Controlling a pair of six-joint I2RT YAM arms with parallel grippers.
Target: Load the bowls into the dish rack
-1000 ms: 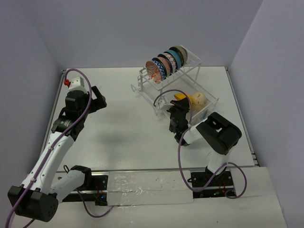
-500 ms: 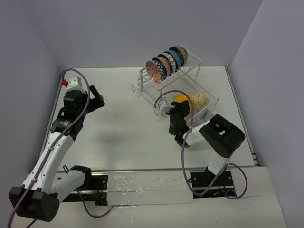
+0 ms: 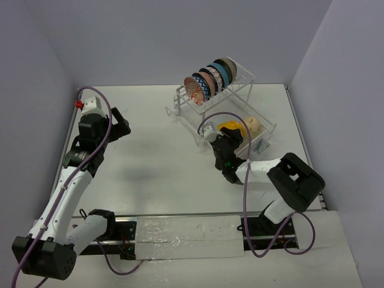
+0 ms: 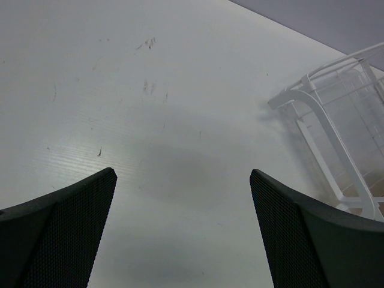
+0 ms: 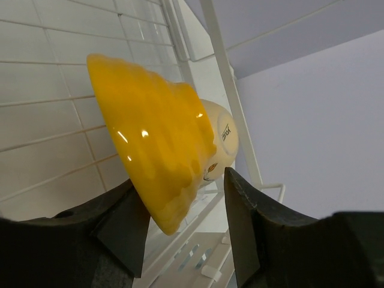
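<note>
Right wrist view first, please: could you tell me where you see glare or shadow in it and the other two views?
Right wrist: small bright highlights on the yellow bowl, the right gripper's fingers dark below it. Left wrist: a soft shadow on the table, its fine scuffs sharp. Top external: even light, a faint shadow on the table.

A white bench (image 3: 162, 150) filled the workspace, its surface matte and faintly ribbed. In the left wrist view, small dark scuff marks (image 4: 147, 87) were scattered over it, and a soft grey shadow (image 4: 180, 174) lay nearer the camera. Plain pale lavender walls enclosed it: a back wall (image 3: 150, 36), a left wall (image 3: 27, 96) and a right wall (image 3: 345, 90). A translucent strip (image 3: 180, 235) lay along the near edge.
</note>
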